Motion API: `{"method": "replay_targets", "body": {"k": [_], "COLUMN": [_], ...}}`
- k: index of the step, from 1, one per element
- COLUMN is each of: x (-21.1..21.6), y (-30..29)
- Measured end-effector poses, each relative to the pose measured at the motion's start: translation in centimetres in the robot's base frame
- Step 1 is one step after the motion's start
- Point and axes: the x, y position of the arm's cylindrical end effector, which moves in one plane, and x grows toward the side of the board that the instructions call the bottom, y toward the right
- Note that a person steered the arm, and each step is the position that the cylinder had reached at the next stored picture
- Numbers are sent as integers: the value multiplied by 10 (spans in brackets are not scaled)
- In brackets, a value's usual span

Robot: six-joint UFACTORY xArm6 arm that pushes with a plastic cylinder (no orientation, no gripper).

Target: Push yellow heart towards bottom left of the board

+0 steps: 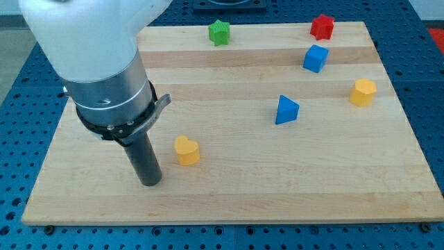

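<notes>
The yellow heart (186, 150) sits on the wooden board (229, 201), left of centre and toward the view's bottom. My tip (150, 182) rests on the board just to the left of and slightly below the heart, with a small gap between them. The rod rises from the tip into the large white and grey arm body at the view's top left.
A blue triangle (286, 110) lies right of centre. A blue cube (316, 58) and a yellow hexagon (363, 92) lie toward the right. A green star (219, 32) and a red star (322, 26) sit along the top edge.
</notes>
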Motion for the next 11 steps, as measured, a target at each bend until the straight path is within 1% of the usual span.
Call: {"method": "replay_targets", "body": {"k": [1,2,3,4,5,6,7,8,9,10,11], "x": [-2,-27,-55,-51,-18,-4,-5,-27,-57,-53,-30], "y": [71,135,132,81,12,-54,-45,0,12,-37,-67]}}
